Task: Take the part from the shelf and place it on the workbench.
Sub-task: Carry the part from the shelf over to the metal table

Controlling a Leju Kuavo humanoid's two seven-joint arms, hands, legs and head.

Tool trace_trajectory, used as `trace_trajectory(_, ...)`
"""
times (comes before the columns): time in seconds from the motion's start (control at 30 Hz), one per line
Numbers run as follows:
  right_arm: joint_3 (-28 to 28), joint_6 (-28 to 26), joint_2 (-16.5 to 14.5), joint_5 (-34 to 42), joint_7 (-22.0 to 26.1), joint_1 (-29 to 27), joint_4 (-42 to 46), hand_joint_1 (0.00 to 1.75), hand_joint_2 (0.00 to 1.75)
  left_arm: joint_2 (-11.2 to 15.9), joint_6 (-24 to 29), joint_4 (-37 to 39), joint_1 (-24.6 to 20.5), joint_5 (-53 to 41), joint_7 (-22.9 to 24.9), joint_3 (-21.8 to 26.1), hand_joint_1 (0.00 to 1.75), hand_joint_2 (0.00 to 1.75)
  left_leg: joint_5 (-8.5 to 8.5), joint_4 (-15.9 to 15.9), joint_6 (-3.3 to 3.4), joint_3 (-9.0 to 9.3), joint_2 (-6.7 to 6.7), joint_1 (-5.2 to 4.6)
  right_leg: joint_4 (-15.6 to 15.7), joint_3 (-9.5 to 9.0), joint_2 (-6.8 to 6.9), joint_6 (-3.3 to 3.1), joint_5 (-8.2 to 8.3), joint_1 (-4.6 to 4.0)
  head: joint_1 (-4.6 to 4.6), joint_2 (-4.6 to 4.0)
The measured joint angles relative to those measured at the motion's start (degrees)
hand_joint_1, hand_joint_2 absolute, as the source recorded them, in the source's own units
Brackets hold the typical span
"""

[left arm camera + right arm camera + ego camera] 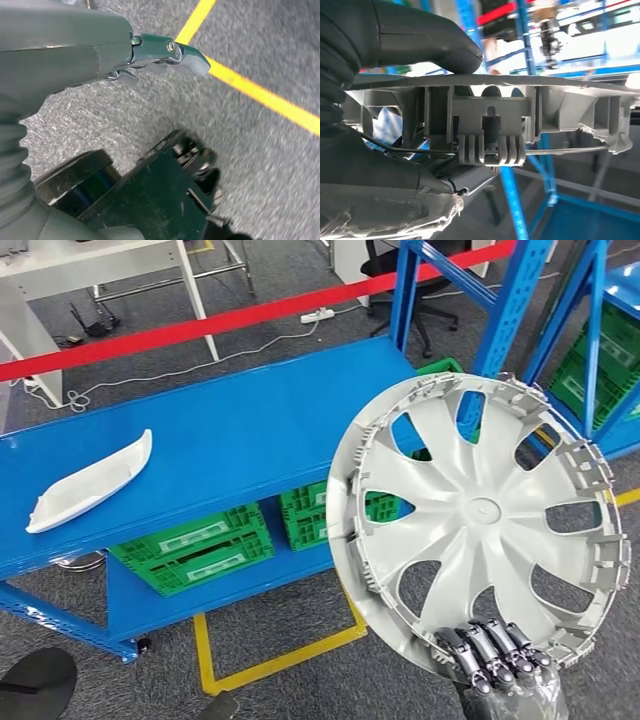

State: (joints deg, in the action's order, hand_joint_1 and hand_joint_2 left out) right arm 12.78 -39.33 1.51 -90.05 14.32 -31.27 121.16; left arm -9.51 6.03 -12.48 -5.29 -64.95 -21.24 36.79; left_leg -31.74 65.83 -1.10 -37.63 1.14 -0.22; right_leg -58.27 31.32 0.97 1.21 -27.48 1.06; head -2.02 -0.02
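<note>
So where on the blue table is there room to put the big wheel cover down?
The blue table is bare from the white curved part at its left end across to the blue shelf posts. That middle and right stretch looks widest. The wheel cover is held in the right hand.

Count on inspection: one silver wheel cover (pixel 480 515), gripped at its rim by my right hand (pixel 498 660). One white curved trim piece (pixel 89 483) lying on the blue bench (pixel 249 420). Four green crates on the lower shelf (pixel 226 585): two (pixel 192 548) (pixel 328 515) clearly seen, two partly hidden.
</note>
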Motion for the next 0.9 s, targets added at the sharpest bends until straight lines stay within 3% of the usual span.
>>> trace_trajectory(0.03,-0.55,0.00,-0.58,0.00,0.68,-0.21,0.25,1.75,1.75,0.00,-0.04,0.00,-0.01,-0.01,0.00,-0.05,0.00,1.75,-2.24,3.55,0.07,-0.60,-0.41,-0.02,-0.04,0.94,-0.80,-0.17,0.85,-0.11,0.08,0.00)
trace_trajectory(0.07,-1.11,-0.01,-1.10,0.00,1.25,-0.41,0.47,1.75,1.75,0.00,-0.09,0.00,-0.05,-0.02,0.00,-0.09,0.00,1.75,-3.21,6.05,0.26,-0.69,-0.54,-0.03,-0.08,1.96,-1.61,-0.27,1.66,-0.25,0.10,0.00)
trace_trajectory(0.1,-1.67,-0.01,-1.60,0.00,1.73,-0.65,0.69,1.75,1.75,-0.01,-0.16,0.00,-0.10,-0.06,0.00,-0.12,0.00,1.75,-2.93,6.97,0.54,-0.05,-0.61,-0.07,-0.11,2.94,-2.41,-0.31,2.43,-0.39,0.09,0.00)
trace_trajectory(0.13,-2.26,-0.01,-2.15,0.00,2.13,-0.91,0.93,1.75,1.75,-0.01,-0.26,0.00,-0.18,-0.10,0.00,-0.14,0.00,1.75,-1.60,5.84,0.94,1.53,-0.85,-0.15,-0.12,3.86,-3.22,-0.28,3.17,-0.52,0.09,0.00)
trace_trajectory(0.2,-3.18,0.00,-3.13,0.00,2.49,-1.42,1.37,1.75,1.75,0.07,-0.41,0.00,-0.41,-0.18,0.00,-0.17,0.00,1.75,1.13,-1.05,2.09,6.85,-2.79,-0.45,-0.12,5.41,-4.73,-0.12,4.61,-0.64,0.07,0.00)
trace_trajectory(0.27,-3.78,-0.01,-3.83,0.01,2.54,-1.74,1.78,1.75,1.75,0.15,-0.47,0.00,-0.67,-0.18,-0.01,-0.19,0.00,1.75,1.46,-8.69,2.76,11.71,-5.23,-0.65,-0.03,6.54,-6.09,0.24,6.17,-0.64,0.04,0.00)
trace_trajectory(0.3,-4.01,-0.01,-4.07,0.02,2.56,-1.86,1.93,1.75,1.75,0.18,-0.49,0.00,-0.80,-0.18,-0.02,-0.20,0.00,1.75,1.17,-10.74,2.80,12.82,-5.80,-0.76,0.20,6.87,-6.71,0.56,6.96,-0.54,0.05,0.00)
trace_trajectory(0.37,-4.44,-0.01,-4.43,0.02,2.63,-2.16,2.15,1.75,1.75,0.04,-0.56,0.01,-0.94,-0.18,-0.02,-0.24,0.00,1.75,1.86,-11.75,2.74,12.54,-4.79,-0.75,1.00,7.32,-7.79,1.35,8.47,-0.34,0.09,0.00)
trace_trajectory(0.4,-4.64,-0.01,-4.54,0.03,2.66,-2.35,2.24,1.75,1.75,-0.04,-0.60,0.01,-1.03,-0.18,-0.03,-0.27,0.00,1.75,2.58,-11.93,2.99,11.99,-4.05,-0.67,0.97,7.73,-7.35,1.66,8.06,-0.32,0.10,0.00)
trace_trajectory(0.43,-4.80,-0.01,-4.64,0.02,2.64,-2.50,2.31,1.75,1.75,-0.12,-0.66,0.02,-1.08,-0.18,-0.04,-0.31,0.00,1.75,3.40,-12.13,3.27,11.26,-3.21,-0.55,-0.10,8.48,-6.19,1.90,6.27,-0.37,-0.05,0.00)
trace_trajectory(0.47,-4.92,0.00,-4.72,0.00,2.49,-2.59,2.37,1.75,1.75,-0.17,-0.77,0.02,-1.10,-0.18,-0.07,-0.36,0.00,1.75,4.13,-12.28,3.49,10.44,-2.34,-0.45,-2.39,9.35,-4.56,2.11,3.33,-0.34,-0.18,0.00)
trace_trajectory(0.53,-5.16,0.01,-4.86,-0.02,1.82,-2.64,2.40,1.75,1.75,-0.15,-1.06,0.02,-0.92,-0.17,-0.19,-0.44,0.00,1.75,5.32,-12.26,3.64,8.86,-0.64,-0.57,-9.83,10.89,-1.88,2.74,-2.78,-0.26,-0.52,0.00)
trace_trajectory(0.57,-5.30,0.01,-4.90,-0.02,1.41,-2.67,2.39,1.75,1.75,-0.13,-1.26,0.02,-0.83,-0.16,-0.27,-0.46,0.00,1.75,5.87,-12.24,3.58,8.11,0.25,-0.60,-13.41,11.10,-1.43,3.08,-3.71,-0.14,-0.55,0.00)
trace_trajectory(0.6,-5.47,0.01,-4.93,-0.02,1.10,-2.70,2.39,1.75,1.75,-0.10,-1.42,0.02,-0.79,-0.16,-0.34,-0.47,0.00,1.75,6.49,-12.20,3.47,7.28,1.18,-0.62,-15.96,10.80,-1.23,3.38,-2.78,-0.03,-0.56,0.00)
trace_trajectory(0.63,-5.64,0.01,-4.94,-0.02,0.86,-2.73,2.38,1.75,1.75,-0.07,-1.59,0.02,-0.81,-0.16,-0.40,-0.48,0.00,1.75,7.10,-12.14,3.30,6.45,2.06,-0.63,-16.96,9.86,-1.07,3.65,-0.65,0.09,-0.59,0.00)
trace_trajectory(0.67,-5.76,0.01,-4.94,-0.02,0.62,-2.74,2.38,1.75,1.75,-0.04,-1.73,0.02,-0.84,-0.16,-0.43,-0.50,0.00,1.75,7.67,-12.03,3.08,5.63,2.86,-0.63,-16.14,8.02,-0.68,3.89,1.50,0.21,-0.58,0.00)
trace_trajectory(0.7,-5.85,0.01,-4.94,-0.02,0.38,-2.75,2.38,1.75,1.75,0.01,-1.81,0.02,-0.87,-0.16,-0.43,-0.52,0.00,1.75,8.17,-11.82,2.79,4.98,3.52,-0.69,-13.27,4.97,0.34,4.09,2.44,0.33,-0.58,0.00)
trace_trajectory(0.73,-5.90,0.01,-4.94,-0.03,0.12,-2.71,2.38,1.75,1.75,0.04,-1.88,0.01,-0.90,-0.17,-0.45,-0.55,0.00,1.75,8.50,-11.44,2.49,4.47,4.08,-0.76,-8.45,0.87,1.59,4.21,1.70,0.34,-0.59,0.00)
trace_trajectory(0.77,-5.91,0.01,-4.94,-0.04,-0.13,-2.64,2.38,1.75,1.75,0.11,-1.93,0.01,-0.96,-0.22,-0.46,-0.57,0.00,1.75,8.81,-10.96,2.19,4.08,4.59,-0.86,-3.38,-2.80,2.64,4.01,-0.14,0.33,-0.52,0.00)
trace_trajectory(0.8,-5.92,0.01,-4.94,-0.05,-0.34,-2.62,2.38,1.75,1.75,0.14,-1.97,0.00,-1.05,-0.29,-0.46,-0.59,0.00,1.75,9.10,-10.56,1.95,3.78,5.06,-0.90,0.58,-5.41,3.28,3.62,-2.00,0.23,-0.46,0.00)
trace_trajectory(0.83,-5.96,0.01,-4.94,-0.06,-0.57,-2.68,2.38,1.75,1.75,0.12,-2.09,0.00,-1.14,-0.42,-0.46,-0.62,0.00,1.75,9.38,-10.24,1.73,3.49,5.60,-0.86,2.93,-6.58,3.13,3.09,-3.12,0.07,-0.38,0.00)
trace_trajectory(0.87,-6.01,0.01,-4.95,-0.06,-0.78,-2.80,2.38,1.75,1.75,0.08,-2.26,0.00,-1.20,-0.55,-0.45,-0.65,0.00,1.75,9.56,-10.02,1.47,3.23,5.87,-0.74,3.34,-6.27,2.56,2.41,-3.40,0.01,-0.33,0.00)
trace_trajectory(0.9,-6.07,0.01,-4.96,-0.05,-1.02,-2.97,2.38,1.75,1.75,0.00,-2.45,0.00,-1.22,-0.74,-0.44,-0.70,0.00,1.75,9.12,-9.63,1.15,2.99,5.28,-0.49,3.10,-5.80,1.99,1.88,-3.14,-0.04,-0.31,0.00)
